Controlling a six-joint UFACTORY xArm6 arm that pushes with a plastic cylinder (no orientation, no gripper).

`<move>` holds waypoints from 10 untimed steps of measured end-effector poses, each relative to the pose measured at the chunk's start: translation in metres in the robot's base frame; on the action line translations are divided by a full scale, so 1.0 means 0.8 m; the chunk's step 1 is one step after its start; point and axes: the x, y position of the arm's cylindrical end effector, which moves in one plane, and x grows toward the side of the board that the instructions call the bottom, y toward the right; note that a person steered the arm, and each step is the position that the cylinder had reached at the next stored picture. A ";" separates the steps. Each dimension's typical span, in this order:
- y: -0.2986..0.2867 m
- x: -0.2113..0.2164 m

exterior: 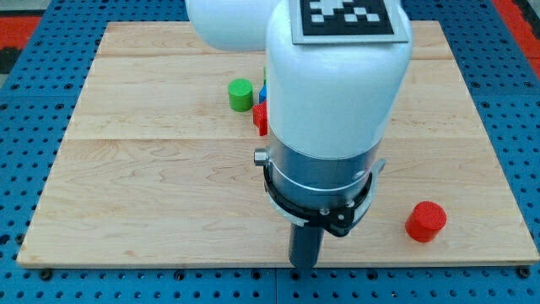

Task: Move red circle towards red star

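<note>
The red circle [425, 221] is a short red cylinder on the wooden board [152, 186] at the view's lower right. A red block [260, 116], probably the red star, peeks out from behind the arm's white body at the view's upper centre; most of it is hidden. My tip [304, 265] is at the view's bottom centre near the board's front edge, well to the left of the red circle and not touching it.
A green cylinder [240, 95] stands just left of the red block. A sliver of a blue block [264, 88] shows above the red block, mostly hidden by the arm. The arm's white body [337, 84] covers the board's centre. Blue pegboard surrounds the board.
</note>
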 end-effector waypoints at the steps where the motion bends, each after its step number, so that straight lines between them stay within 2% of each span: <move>1: 0.132 -0.001; 2: 0.179 -0.001; 3: 0.163 -0.065; 4: 0.108 -0.128; 5: 0.072 -0.141; 6: 0.113 -0.099; 7: 0.239 -0.079; 8: 0.316 -0.098; 10: 0.283 -0.142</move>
